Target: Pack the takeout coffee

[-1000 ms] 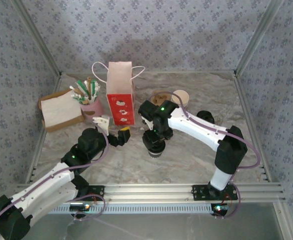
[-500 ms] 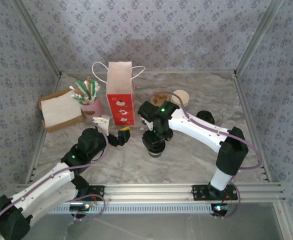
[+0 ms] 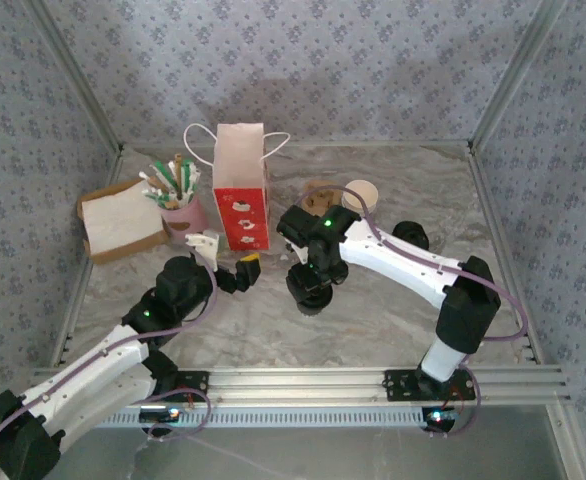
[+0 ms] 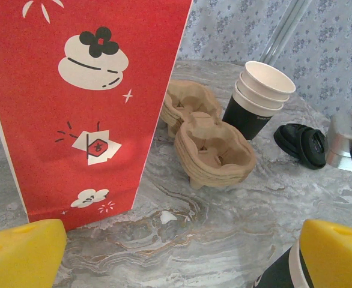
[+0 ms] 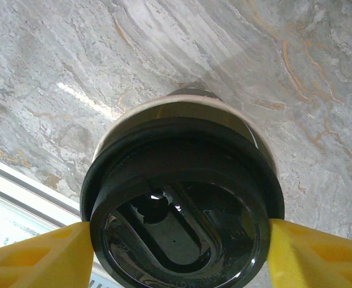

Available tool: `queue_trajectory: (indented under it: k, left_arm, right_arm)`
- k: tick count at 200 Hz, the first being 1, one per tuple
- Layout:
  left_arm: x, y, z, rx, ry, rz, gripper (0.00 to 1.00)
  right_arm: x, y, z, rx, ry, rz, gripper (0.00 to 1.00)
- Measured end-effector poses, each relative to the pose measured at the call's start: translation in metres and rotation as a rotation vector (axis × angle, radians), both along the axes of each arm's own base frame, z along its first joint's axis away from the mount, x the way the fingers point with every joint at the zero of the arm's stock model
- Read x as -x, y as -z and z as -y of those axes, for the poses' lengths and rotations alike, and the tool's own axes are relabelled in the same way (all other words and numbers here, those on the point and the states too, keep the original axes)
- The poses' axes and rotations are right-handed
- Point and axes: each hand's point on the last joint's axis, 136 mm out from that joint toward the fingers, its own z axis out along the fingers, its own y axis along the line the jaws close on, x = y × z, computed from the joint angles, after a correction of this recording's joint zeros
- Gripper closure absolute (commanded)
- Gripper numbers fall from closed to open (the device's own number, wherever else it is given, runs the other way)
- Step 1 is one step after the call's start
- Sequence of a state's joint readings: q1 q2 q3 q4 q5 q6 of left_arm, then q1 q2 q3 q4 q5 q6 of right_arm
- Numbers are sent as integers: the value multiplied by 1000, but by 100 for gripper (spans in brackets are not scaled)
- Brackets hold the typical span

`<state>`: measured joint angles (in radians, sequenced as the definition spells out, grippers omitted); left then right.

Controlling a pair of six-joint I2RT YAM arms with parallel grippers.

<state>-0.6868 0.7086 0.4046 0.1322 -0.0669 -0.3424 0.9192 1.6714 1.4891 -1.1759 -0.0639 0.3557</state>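
Observation:
The takeout coffee is a small black cup (image 5: 182,111) with a pale rim, standing on the marble table with its round black lid (image 5: 182,222) on top. My right gripper (image 5: 179,240) is shut on the lid, with a yellow finger (image 5: 38,258) against each side. From above, the right gripper (image 3: 313,275) hangs over the cup (image 3: 310,300) mid-table. The red paper bag (image 3: 241,195) stands upright behind. My left gripper (image 3: 241,270) is open with nothing in it, well above the table in front of the bag (image 4: 74,102), and the cup's edge (image 4: 278,273) is beside its right finger.
Brown cup carriers (image 4: 215,150) and a stack of paper cups (image 4: 257,99) sit right of the bag, with spare black lids (image 4: 302,144) beyond. A pink holder of stirrers (image 3: 178,205) and a napkin box (image 3: 123,222) stand at the left. Frame posts and walls ring the table.
The right arm has shifted very slightly while its gripper stays over the cup. The left arm has not moved.

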Motion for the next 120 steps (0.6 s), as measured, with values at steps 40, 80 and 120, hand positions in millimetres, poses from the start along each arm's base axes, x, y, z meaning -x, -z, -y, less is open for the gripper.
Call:
queue_trajectory:
  k: [40,80,120]
  left_arm:
    - [0,0,0,0,0,0,0]
    - [0,0,0,0,1,0,0]
    - [0,0,0,0,0,0,0]
  right_arm:
    - [0,3,0,1,1,-1,27]
    - [0,2,0,-3,6,1,27]
    - [0,2,0,-1,10,4,27]
